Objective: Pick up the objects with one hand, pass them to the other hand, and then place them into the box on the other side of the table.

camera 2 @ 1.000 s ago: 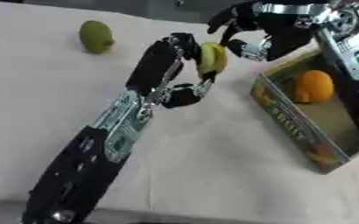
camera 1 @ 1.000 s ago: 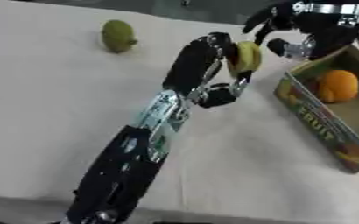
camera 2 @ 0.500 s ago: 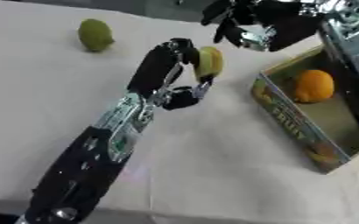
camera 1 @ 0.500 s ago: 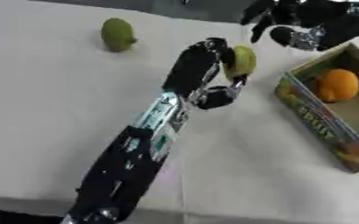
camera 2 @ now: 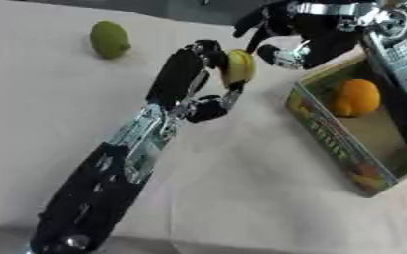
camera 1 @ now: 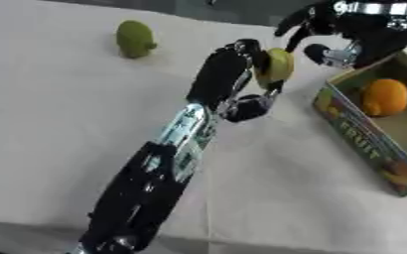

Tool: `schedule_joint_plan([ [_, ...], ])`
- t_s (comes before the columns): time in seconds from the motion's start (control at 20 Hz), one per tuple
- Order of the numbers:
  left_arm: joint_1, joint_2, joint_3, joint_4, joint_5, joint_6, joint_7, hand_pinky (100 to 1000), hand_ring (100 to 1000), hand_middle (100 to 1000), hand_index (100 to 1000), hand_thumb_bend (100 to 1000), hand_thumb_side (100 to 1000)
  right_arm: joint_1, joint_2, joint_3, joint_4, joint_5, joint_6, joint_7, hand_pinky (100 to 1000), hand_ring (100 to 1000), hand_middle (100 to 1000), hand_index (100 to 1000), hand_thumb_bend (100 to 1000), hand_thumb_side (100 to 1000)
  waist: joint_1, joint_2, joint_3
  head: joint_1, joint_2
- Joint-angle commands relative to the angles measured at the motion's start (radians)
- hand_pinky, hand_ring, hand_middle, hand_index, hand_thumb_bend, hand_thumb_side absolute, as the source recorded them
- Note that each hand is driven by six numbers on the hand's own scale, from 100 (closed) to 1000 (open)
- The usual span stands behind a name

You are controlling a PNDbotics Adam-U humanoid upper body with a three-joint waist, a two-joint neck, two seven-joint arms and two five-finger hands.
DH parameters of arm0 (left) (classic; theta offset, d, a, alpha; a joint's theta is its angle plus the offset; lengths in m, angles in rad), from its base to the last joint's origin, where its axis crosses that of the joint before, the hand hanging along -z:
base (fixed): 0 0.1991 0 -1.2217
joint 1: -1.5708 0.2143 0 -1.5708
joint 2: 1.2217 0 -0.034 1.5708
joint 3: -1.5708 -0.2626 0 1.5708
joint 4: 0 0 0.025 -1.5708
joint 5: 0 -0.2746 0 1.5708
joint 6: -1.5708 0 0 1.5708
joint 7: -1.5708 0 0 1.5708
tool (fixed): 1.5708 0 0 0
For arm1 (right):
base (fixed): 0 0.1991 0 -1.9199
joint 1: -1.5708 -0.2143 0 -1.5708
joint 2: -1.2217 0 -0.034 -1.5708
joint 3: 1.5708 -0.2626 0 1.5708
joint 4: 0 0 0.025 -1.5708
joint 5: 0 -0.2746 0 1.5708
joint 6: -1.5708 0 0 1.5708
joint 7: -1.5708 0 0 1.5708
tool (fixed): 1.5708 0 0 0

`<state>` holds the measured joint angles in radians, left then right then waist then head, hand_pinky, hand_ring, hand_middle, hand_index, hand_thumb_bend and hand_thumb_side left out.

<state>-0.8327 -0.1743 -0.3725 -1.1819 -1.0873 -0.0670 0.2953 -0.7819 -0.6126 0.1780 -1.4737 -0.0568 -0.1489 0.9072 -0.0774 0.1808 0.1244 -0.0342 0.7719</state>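
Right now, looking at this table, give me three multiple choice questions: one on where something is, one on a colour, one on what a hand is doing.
1. Where is the orange?
A. inside the box
B. on the cloth beside the green fruit
C. in the left hand

2. What colour is the fruit lying alone at the far left?
A. red
B. green
C. purple

3. What is the left hand doing?
A. resting flat on the table
B. reaching into the box
C. holding a yellow fruit in its fingers

Answers:
1 A, the orange lies within the walls of the box.
2 B, the green fruit sits alone on the cloth.
3 C, its fingers wrap the yellow fruit, raised near the right hand.
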Motion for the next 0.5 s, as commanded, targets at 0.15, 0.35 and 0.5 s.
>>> schedule_joint_plan([
  [0.15,-0.029,-0.005,-0.008,-0.057,0.003,-0.006,-0.01,490,503,466,442,100,220,-0.011,-0.019,-0.009,0.039,0.049,-0.056,0.0,950,807,886,918,100,375,-0.012,-0.001,0.005,0.01,-0.002],
  [0.35,-0.032,-0.005,-0.011,-0.069,0.003,-0.005,-0.018,490,503,466,442,100,217,-0.01,-0.017,-0.001,0.05,0.051,-0.078,0.0,959,825,893,917,100,397,-0.013,0.0,0.008,0.01,-0.002],
  [0.5,-0.034,-0.006,-0.015,-0.079,0.004,-0.009,-0.022,491,504,467,442,100,216,-0.01,-0.016,-0.003,0.054,0.05,-0.082,0.0,962,829,892,912,100,413,-0.013,0.001,0.009,0.011,-0.002],
])
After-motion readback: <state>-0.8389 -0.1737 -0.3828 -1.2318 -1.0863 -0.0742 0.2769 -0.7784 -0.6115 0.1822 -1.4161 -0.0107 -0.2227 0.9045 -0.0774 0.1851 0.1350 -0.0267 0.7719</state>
